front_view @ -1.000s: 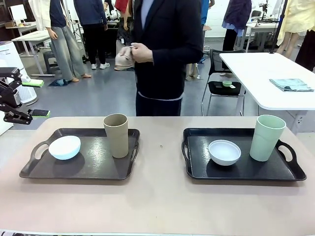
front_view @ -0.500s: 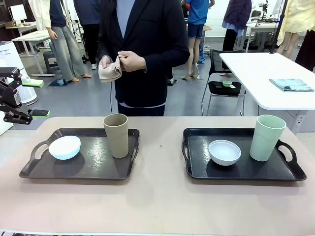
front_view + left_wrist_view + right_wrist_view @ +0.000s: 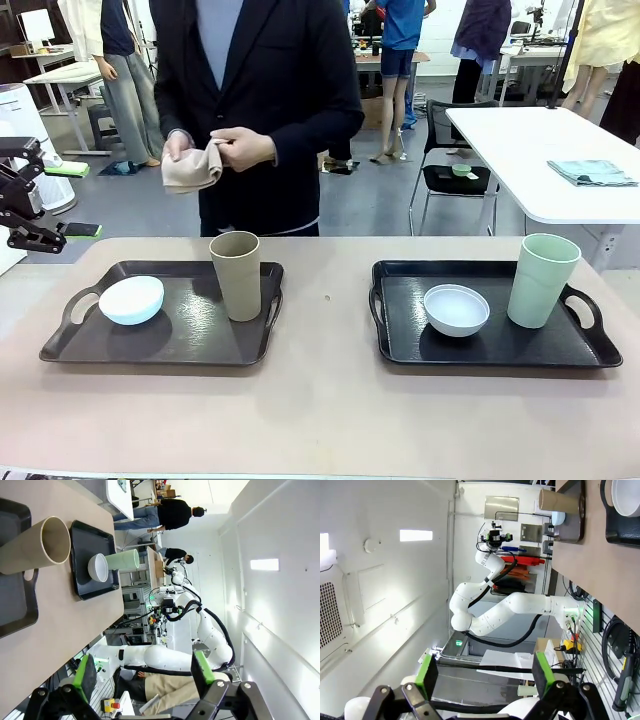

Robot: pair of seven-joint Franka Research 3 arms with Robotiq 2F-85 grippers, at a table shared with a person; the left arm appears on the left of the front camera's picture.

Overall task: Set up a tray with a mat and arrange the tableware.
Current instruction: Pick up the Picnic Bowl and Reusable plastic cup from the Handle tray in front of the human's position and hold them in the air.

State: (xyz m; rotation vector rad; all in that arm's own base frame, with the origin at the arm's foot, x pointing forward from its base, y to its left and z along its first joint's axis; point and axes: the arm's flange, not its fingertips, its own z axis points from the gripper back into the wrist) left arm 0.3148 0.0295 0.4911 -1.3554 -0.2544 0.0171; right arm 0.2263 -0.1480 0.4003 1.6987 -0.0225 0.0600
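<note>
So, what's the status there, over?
Left gripper, right gripper: jaws open, empty. Blue bowl, tan cup on left tray; white bowl, green cup on right tray. Person holds cloth.

Bright, even overhead light; soft shadows; wrist views bowed at edges; light panel (image 3: 264,564) glaring.

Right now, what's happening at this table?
A person across the table holds a bunched beige cloth in both hands. The left tray carries a pale blue bowl and a tan cup; the right tray a white bowl and a pale green cup. The left gripper and right gripper hang back, jaws open and empty.
</note>
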